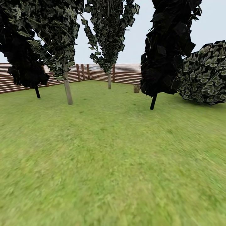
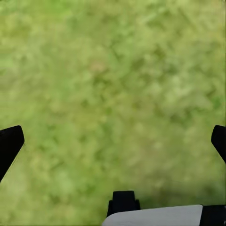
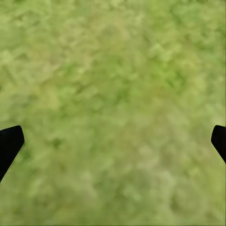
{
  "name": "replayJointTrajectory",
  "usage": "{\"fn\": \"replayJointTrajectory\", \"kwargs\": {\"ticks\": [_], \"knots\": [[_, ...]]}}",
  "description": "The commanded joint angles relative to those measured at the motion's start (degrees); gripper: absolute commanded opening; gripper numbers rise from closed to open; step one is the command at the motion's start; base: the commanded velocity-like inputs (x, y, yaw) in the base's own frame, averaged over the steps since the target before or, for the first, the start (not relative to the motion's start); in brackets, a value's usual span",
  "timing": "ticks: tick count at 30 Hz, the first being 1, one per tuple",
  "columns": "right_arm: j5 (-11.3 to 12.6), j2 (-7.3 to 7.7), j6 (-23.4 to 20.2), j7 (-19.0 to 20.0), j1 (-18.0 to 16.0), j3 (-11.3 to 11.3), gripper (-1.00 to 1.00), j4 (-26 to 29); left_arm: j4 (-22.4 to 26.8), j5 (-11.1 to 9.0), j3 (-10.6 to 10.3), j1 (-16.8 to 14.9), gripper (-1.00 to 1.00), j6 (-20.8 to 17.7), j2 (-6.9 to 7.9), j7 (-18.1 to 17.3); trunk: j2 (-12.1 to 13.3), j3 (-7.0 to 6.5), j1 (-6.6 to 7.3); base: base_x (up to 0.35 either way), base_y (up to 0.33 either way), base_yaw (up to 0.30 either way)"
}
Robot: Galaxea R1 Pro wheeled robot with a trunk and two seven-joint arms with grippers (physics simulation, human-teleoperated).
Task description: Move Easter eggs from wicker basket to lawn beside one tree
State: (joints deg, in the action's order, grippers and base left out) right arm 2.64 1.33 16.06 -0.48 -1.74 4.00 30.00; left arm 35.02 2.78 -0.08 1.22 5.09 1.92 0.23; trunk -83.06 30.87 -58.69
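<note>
Head view gives me the lawn point(image 1: 113, 163), mottled green and running from just in front of me to the slatted brown fence point(image 1: 125, 73) at the far side of the garden. Several trees stand on the far half: a grey-trunked tree point(image 1: 67, 84) at far left, a thinner one point(image 1: 109, 80) by the fence near the centre, and two dark-stemmed ones, one at far left point(image 1: 37, 92) and one right of centre point(image 1: 153, 101). A round leafy bush point(image 1: 205, 73) sits far right. The wicker basket point(image 1: 136, 88) is a tiny brown shape far off by the fence, just left of the right-hand dark tree; I cannot make out eggs in it.

Both wrist views look at grass. My left hand point(image 2: 113, 141) is spread wide, gripping nothing, and my right hand point(image 3: 113, 141) likewise.
</note>
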Motion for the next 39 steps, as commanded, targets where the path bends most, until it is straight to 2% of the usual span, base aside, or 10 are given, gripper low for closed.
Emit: {"fn": "replayJointTrajectory", "kwargs": {"ticks": [1,39], "knots": [[0.3,0.0,0.2,0.0,0.0,-0.1,1.0,0.0,0.1,0.3,0.0,0.0,1.0,0.1,0.01,0.0,0.0,0.04,-0.03,0.313,0.084,0.0],[0.3,-0.37,0.2,-0.1,0.0,-0.1,1.0,0.0,0.1,0.3,0.0,0.0,1.0,0.1,0.01,0.0,0.0,0.04,-0.03,0.318,0.074,0.0]]}}
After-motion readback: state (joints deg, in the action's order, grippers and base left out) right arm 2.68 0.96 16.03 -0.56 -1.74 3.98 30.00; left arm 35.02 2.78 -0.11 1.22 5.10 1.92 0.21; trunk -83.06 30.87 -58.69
